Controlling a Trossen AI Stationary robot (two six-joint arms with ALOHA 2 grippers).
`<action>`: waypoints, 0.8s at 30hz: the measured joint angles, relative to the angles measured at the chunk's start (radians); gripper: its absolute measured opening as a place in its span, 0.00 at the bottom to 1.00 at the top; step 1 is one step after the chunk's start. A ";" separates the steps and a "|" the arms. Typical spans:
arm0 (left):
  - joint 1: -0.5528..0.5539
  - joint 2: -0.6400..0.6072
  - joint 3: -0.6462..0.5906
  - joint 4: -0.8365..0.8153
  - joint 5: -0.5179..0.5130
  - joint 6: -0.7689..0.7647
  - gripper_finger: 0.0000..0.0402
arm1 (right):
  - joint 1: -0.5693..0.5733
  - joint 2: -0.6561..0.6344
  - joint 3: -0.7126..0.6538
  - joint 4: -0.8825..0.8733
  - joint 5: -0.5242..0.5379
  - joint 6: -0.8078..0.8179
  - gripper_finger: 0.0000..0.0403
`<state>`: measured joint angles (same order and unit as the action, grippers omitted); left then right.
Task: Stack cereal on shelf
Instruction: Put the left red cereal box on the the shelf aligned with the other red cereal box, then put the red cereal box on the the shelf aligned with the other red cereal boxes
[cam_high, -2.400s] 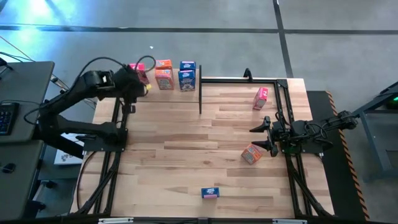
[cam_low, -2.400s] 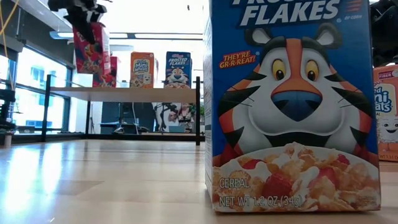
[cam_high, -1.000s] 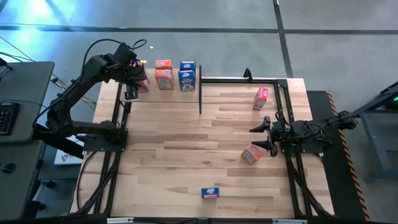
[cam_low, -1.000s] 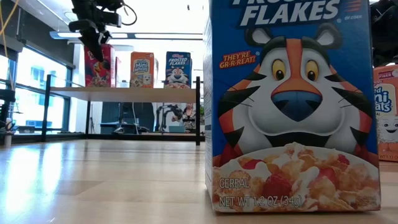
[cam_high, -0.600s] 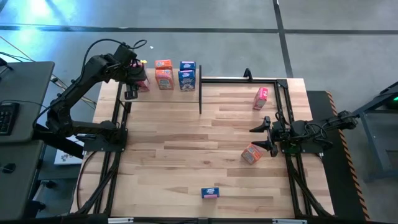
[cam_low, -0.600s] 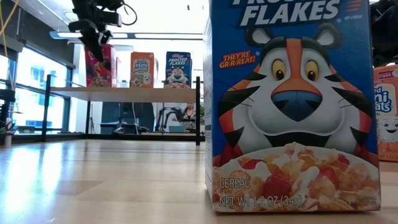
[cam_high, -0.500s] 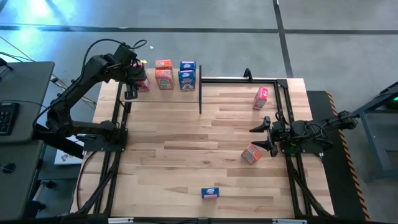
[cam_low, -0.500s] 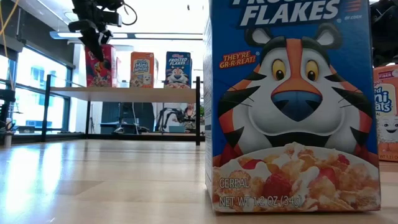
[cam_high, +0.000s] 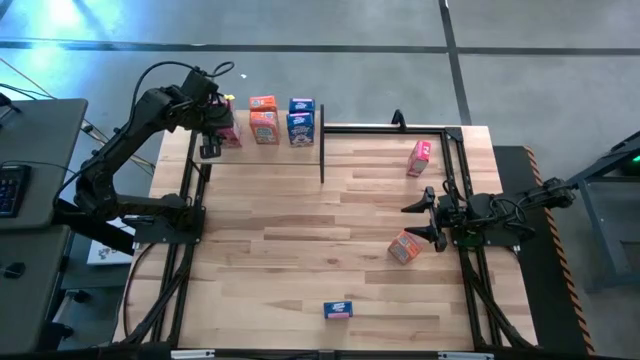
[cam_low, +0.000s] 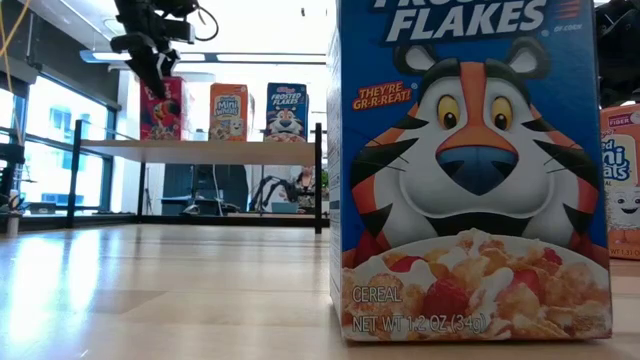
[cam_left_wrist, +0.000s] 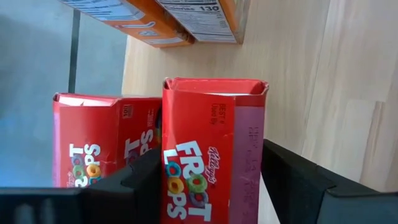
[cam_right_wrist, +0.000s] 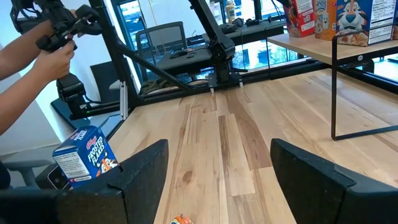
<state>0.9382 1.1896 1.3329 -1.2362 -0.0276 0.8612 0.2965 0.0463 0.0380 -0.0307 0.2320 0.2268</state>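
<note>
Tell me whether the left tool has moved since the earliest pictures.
Yes. In the high view the left tool now sits beside the orange box on the shelf; earlier it was lower and carrying the pink-red box.

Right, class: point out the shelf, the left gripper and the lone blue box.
shelf (cam_low: 240, 150), low view, front edge of board
left gripper (cam_high: 213, 137), high view, between fingertips
blue box (cam_high: 338, 310), high view, top face

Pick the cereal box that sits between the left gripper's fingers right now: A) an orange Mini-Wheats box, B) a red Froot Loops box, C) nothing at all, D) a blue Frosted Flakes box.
B: in the left wrist view a red Froot Loops box stands between the left gripper's two dark fingers, on the shelf beside a second red box.
</note>
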 joint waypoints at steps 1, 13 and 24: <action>0.000 0.000 0.000 0.004 -0.005 0.000 0.56 | 0.000 0.000 0.000 0.000 0.000 0.000 0.68; 0.000 -0.052 0.000 0.024 -0.027 -0.005 0.56 | 0.000 0.000 0.000 0.000 0.000 0.000 0.68; 0.000 -0.136 0.000 0.070 -0.054 -0.017 0.56 | 0.000 0.000 0.000 0.000 0.000 0.000 0.68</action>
<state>0.9382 1.0537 1.3331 -1.1666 -0.0812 0.8439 0.2964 0.0463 0.0378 -0.0307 0.2320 0.2266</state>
